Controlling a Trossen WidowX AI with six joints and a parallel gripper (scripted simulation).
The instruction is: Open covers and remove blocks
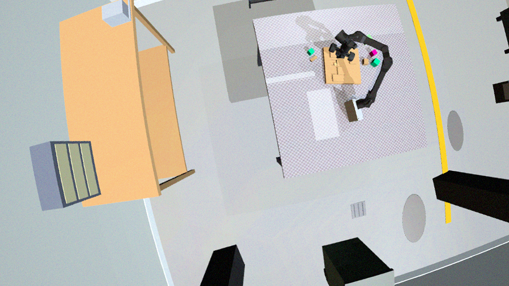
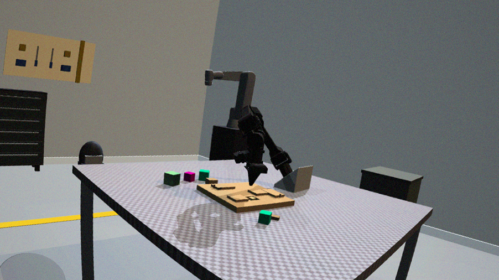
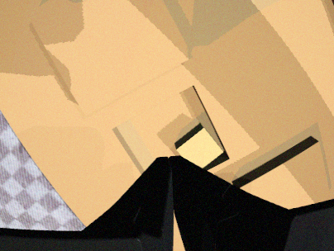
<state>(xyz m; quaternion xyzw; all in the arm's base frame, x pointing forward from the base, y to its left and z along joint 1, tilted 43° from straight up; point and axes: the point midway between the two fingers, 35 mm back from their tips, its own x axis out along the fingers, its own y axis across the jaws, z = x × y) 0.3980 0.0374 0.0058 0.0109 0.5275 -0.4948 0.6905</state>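
Teal and hard-edged, the nearest block (image 1: 311,51) (image 2: 264,217) sits on the bench (image 1: 385,115) (image 2: 315,247) just off the puzzle board (image 1: 330,73) (image 2: 238,209) (image 3: 41,111), beside a small wooden piece (image 1: 313,58) (image 2: 275,217). Close behind, in the board, a square well shows a pale yellow patch (image 2: 252,198) (image 3: 200,149); it may be a block's top or just a lit floor, for the view is poor. If it is a block, I judge it light, stiff and fairly smooth, best taken squarely by two opposite sides, tips going straight down into the narrow dark gaps. The fingers (image 1: 342,57) (image 2: 251,183) are closed on nothing, above the board; they would have to part before any lift, and a skewed approach could catch the well's rim. The flat wooden covers want a sideways push rather than a pinch. Beyond the board's side stand a light green block (image 1: 369,36) (image 2: 171,178), a magenta block (image 1: 373,52) (image 2: 189,176) and a second teal one (image 1: 375,62) (image 2: 204,175), all out on the bench, with the arm's wedge-shaped mount (image 1: 351,110) (image 2: 302,180) further back.
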